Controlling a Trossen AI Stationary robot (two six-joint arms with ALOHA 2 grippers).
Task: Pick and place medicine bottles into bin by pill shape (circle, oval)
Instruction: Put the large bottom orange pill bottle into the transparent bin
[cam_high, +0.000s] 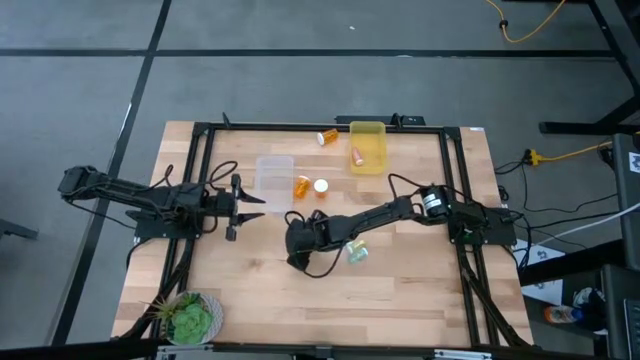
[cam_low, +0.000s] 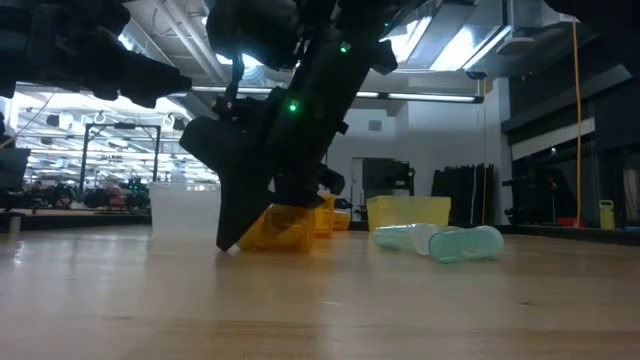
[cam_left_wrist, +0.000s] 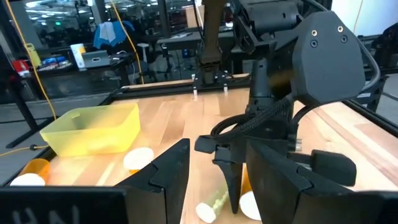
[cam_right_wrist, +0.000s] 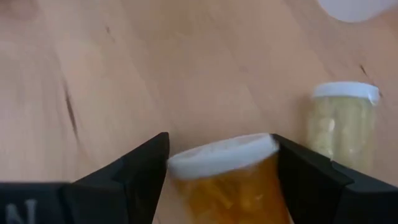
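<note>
My right gripper (cam_high: 297, 247) reaches down at the table's middle, part open around an orange bottle with a white cap (cam_right_wrist: 227, 177), which also shows in the low view (cam_low: 278, 230). A yellowish bottle (cam_right_wrist: 344, 124) lies just beside it. A pale green bottle (cam_low: 403, 236) and a teal bottle (cam_low: 466, 243) lie on their sides to the right (cam_high: 355, 251). Two more orange bottles (cam_high: 302, 185) (cam_high: 328, 135) lie on the table, and one (cam_high: 357, 155) lies in the yellow bin (cam_high: 367, 128). My left gripper (cam_high: 240, 200) waits open beside the clear bin (cam_high: 275, 172). My right gripper has the orange bottle between its two fingers at its white-capped end (cam_right_wrist: 221, 152), one finger on each side. The fingers come from above, slanting down. The bottle's underside rests on the table (cam_low: 285, 246).
The clear bin stands left of the table's middle and the yellow bin at the far edge. A loose white cap or capped bottle (cam_high: 321, 185) lies beside the clear bin. A potted plant (cam_high: 190, 315) stands at the near left corner. Bare wood lies along the near side.
</note>
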